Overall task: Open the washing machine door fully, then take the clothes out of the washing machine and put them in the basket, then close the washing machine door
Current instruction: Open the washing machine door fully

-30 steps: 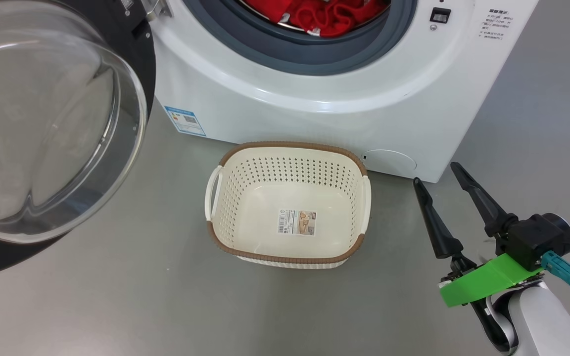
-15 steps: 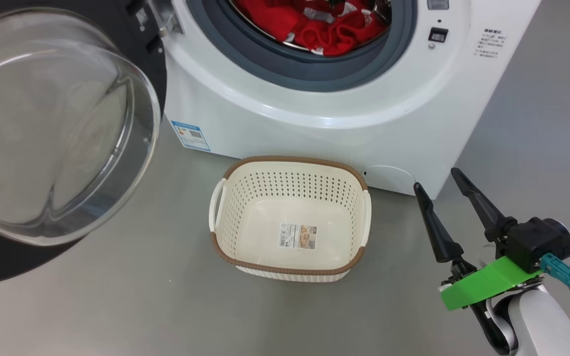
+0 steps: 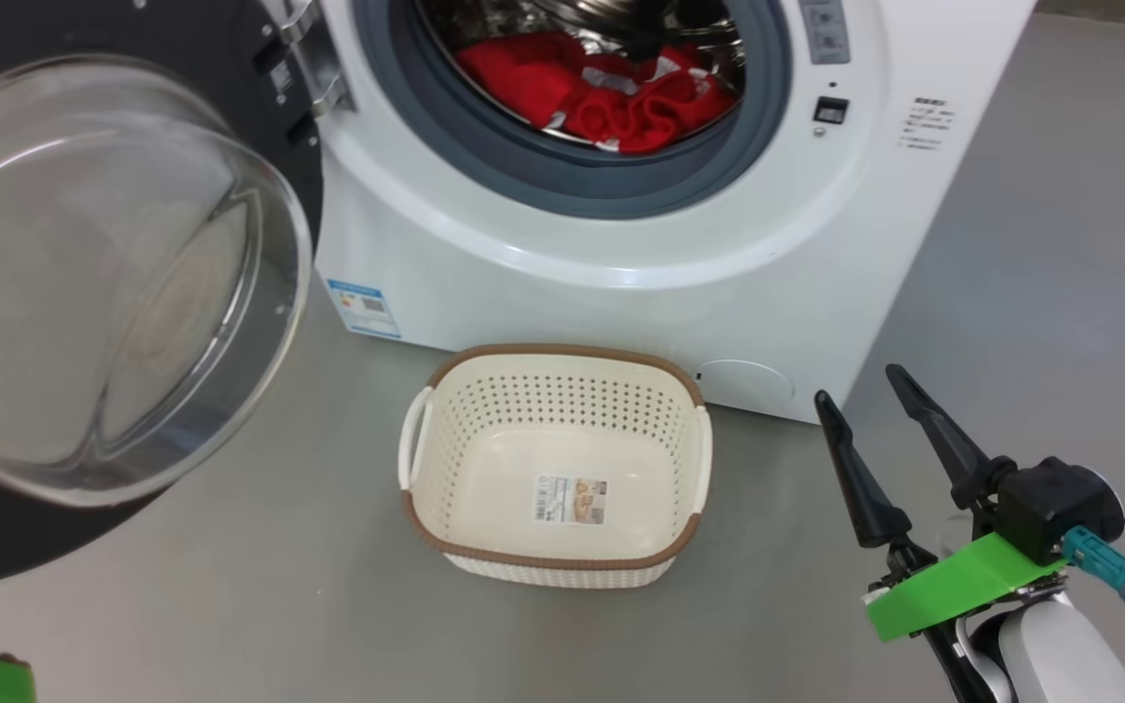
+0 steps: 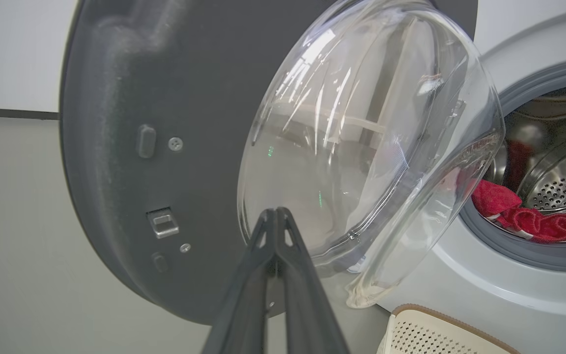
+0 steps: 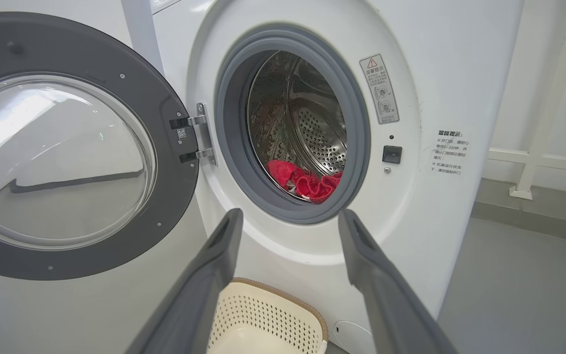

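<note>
Head view: washing machine door (image 3: 113,293) stands swung out at 9 o'clock, glass bowl toward the camera; looks fully open. Washing machine (image 3: 621,254) fills 12 o'clock. The clothes (image 3: 611,98) lie low in the drum at 12, a red heap w/ white bits. Basket (image 3: 562,350) sits on the floor just in front of the washer, at 6 o'clock from the drum mouth, w/ nothing in it but a label sticker (image 3: 570,500). Right gripper (image 3: 858,386) is at 4 o'clock, jaws spread wide, holding nothing, well apart from basket and drum. In the left wrist view the left gripper (image 4: 275,212) has its fingers pressed together, nothing btw them, pointing at the door's inner face by the glass. Touching or not: can't tell.

Step in hand, as I judge it: door part done, first reach for the clothes.
- Take right gripper toward 11 o'clock, through the middle of the grey gasket (image 3: 523,186), no scraping.
- Go low and close on a thick fold, not a thin edge.
- Lift clear of the gasket lip, then release over the basket's centre.
- Keep the left arm from nudging the door shut.

Count: 1 door, 1 washer, 1 basket, 1 label sticker, 1 blue energy sticker (image 3: 359,308), 2 grippers. No. of garments: can't tell, the heap is bunched.
</note>
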Robot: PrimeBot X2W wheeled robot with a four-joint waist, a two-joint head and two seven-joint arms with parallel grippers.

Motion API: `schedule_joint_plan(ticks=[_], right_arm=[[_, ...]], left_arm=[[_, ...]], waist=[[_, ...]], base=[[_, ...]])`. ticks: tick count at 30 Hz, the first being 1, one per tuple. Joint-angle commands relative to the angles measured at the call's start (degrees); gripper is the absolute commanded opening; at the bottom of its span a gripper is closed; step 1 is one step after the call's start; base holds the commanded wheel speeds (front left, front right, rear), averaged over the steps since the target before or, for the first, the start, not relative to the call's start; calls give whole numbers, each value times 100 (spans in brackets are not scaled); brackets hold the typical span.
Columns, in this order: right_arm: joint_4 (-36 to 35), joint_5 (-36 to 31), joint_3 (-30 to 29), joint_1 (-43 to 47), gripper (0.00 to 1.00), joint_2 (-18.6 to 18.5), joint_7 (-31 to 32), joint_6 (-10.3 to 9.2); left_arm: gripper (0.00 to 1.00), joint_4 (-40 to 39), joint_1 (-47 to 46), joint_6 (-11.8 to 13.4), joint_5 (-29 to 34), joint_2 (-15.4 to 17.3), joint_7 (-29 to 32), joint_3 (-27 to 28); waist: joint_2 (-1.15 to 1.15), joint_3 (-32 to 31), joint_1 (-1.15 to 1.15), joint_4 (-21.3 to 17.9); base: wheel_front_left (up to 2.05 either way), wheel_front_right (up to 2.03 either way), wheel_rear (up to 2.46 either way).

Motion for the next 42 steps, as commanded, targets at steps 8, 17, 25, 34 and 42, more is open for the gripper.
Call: schedule_joint_plan(ticks=[8,17,25,34,42], right_arm=[[-179,37,10,139,100,63,-27,9],[-224,22,-103,158,100,123,-27,9],[-277,-1,-228,213,100,213,-27,9],[-302,-18,-407,352,100,269,-27,9],[-358,-33,-493,418,100,325,-27,9]], left_arm=[[47,-926,517,30,-110,-18,-47,-221],[100,-1349,702,30,-79,-67,-47,-623],[100,-1681,767,30,-219,75,-47,-1148],[100,-1958,809,30,-215,117,-47,-1341],[100,-2092,886,30,-50,197,-47,-1448]], waist=[[0,-41,0,-494],[0,18,0,-955],[0,91,0,-1397],[0,191,0,-1783],[0,222,0,-2093]], base=[[0,0,0],[0,0,0],[0,0,0],[0,0,0],[0,0,0]])
